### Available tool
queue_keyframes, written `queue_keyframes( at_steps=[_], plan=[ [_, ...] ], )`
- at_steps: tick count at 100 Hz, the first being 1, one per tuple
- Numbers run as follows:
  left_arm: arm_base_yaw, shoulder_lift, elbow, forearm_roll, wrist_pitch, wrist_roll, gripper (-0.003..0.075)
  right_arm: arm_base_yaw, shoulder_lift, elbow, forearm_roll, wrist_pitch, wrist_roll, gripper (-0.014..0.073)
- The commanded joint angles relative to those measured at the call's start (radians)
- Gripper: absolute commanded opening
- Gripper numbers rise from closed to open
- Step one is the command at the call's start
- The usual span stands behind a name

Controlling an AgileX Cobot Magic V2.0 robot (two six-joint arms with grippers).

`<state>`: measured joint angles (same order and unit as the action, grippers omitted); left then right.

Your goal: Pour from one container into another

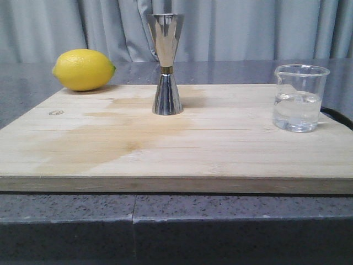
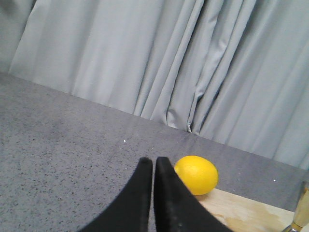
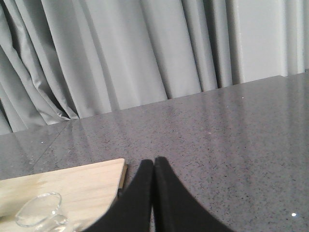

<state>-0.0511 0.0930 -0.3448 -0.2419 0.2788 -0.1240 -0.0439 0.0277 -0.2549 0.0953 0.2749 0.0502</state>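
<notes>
Grey curtains back a speckled tabletop where a board (image 1: 165, 149) carries the jigger (image 1: 166, 63) mid-rear and the part-filled beaker (image 1: 298, 98) at its right edge, likely fragile, slick, best gripped mid-wall, while the left tool (image 2: 154, 166) and right tool (image 3: 154, 166) hang closed, empty.

No legible text or markings.

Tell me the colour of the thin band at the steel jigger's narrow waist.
Brass-gold, on the shiny steel hourglass jigger; the front view shows it best.
</notes>
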Motion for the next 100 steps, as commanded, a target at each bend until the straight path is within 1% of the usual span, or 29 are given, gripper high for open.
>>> queue_keyframes(
  at_steps=[1, 5, 10, 14, 16, 17, 20, 27, 33, 40, 55, 63, 68, 75, 79, 80, 85, 87, 88, 89, 92, 97, 100],
  plan=[
    [-0.007, 0.111, -0.144, -0.02, 0.05, 0.049, -0.0019, -0.007, 0.085, -0.124, 0.004, 0.034, -0.004, -0.0071],
    [-0.007, 0.156, -0.201, -0.039, 0.099, 0.092, -0.0019, -0.007, 0.125, -0.173, 0.004, 0.08, -0.004, -0.0071],
    [-0.007, 0.222, -0.266, -0.091, 0.177, 0.183, -0.0019, -0.007, 0.175, -0.229, 0.004, 0.138, -0.004, -0.0071],
    [-0.007, 0.282, -0.318, -0.155, 0.25, 0.294, -0.0019, -0.007, 0.218, -0.275, 0.004, 0.191, -0.006, -0.0071],
    [-0.007, 0.324, -0.342, -0.192, 0.303, 0.372, -0.0019, -0.007, 0.233, -0.297, 0.004, 0.208, -0.01, -0.0071],
    [-0.007, 0.324, -0.35, -0.204, 0.303, 0.372, -0.0019, -0.007, 0.247, -0.304, 0.004, 0.224, -0.01, -0.0071],
    [-0.007, 0.375, -0.379, -0.253, 0.362, 0.456, -0.0019, -0.007, 0.275, -0.338, 0.004, 0.256, -0.011, -0.0071],
    [-0.007, 0.469, -0.435, -0.371, 0.441, 0.588, -0.0019, -0.007, 0.341, -0.395, 0.004, 0.325, -0.034, -0.0071],
    [-0.007, 0.54, -0.464, -0.471, 0.47, 0.679, -0.0019, -0.007, 0.395, -0.429, 0.004, 0.377, -0.083, -0.0071],
    [-0.007, 0.6, -0.485, -0.55, 0.481, 0.783, -0.0018, -0.007, 0.448, -0.453, 0.004, 0.41, -0.117, -0.0071],
    [-0.007, 0.725, -0.515, -0.667, 0.547, 0.99, -0.0017, -0.007, 0.522, -0.459, 0.01, 0.415, -0.12, -0.0071],
    [-0.007, 0.769, -0.516, -0.722, 0.589, 1.077, 0.0013, -0.007, 0.547, -0.459, 0.01, 0.413, -0.12, -0.0053],
    [-0.007, 0.806, -0.516, -0.749, 0.626, 1.154, 0.0061, -0.007, 0.559, -0.459, 0.01, 0.405, -0.12, -0.0021],
    [-0.007, 0.847, -0.516, -0.795, 0.669, 1.232, 0.0168, -0.007, 0.574, -0.459, 0.01, 0.392, -0.12, 0.0051],
    [-0.007, 0.865, -0.516, -0.821, 0.681, 1.261, 0.0258, -0.007, 0.58, -0.459, 0.01, 0.382, -0.12, 0.0122],
    [-0.007, 0.872, -0.516, -0.824, 0.684, 1.27, 0.0275, -0.007, 0.582, -0.459, 0.01, 0.379, -0.12, 0.0122],
    [-0.007, 0.892, -0.516, -0.856, 0.684, 1.293, 0.0418, -0.007, 0.589, -0.459, 0.01, 0.365, -0.121, 0.0224],
    [-0.007, 0.9, -0.516, -0.869, 0.682, 1.294, 0.0452, -0.007, 0.591, -0.459, 0.01, 0.361, -0.121, 0.0251],
    [-0.007, 0.902, -0.516, -0.878, 0.682, 1.294, 0.0485, -0.007, 0.591, -0.459, 0.01, 0.358, -0.121, 0.0278],
    [-0.007, 0.908, -0.516, -0.883, 0.68, 1.296, 0.0501, -0.007, 0.596, -0.459, 0.01, 0.356, -0.121, 0.0305],
    [-0.007, 0.917, -0.516, -0.903, 0.667, 1.302, 0.0568, -0.007, 0.598, -0.459, 0.01, 0.353, -0.121, 0.0355],
    [-0.007, 0.937, -0.516, -0.949, 0.641, 1.318, 0.0627, -0.007, 0.61, -0.459, 0.02, 0.353, -0.121, 0.0425],
    [-0.007, 0.944, -0.516, -0.966, 0.636, 1.325, 0.0638, -0.007, 0.617, -0.457, 0.027, 0.351, -0.121, 0.0451]
  ],
)
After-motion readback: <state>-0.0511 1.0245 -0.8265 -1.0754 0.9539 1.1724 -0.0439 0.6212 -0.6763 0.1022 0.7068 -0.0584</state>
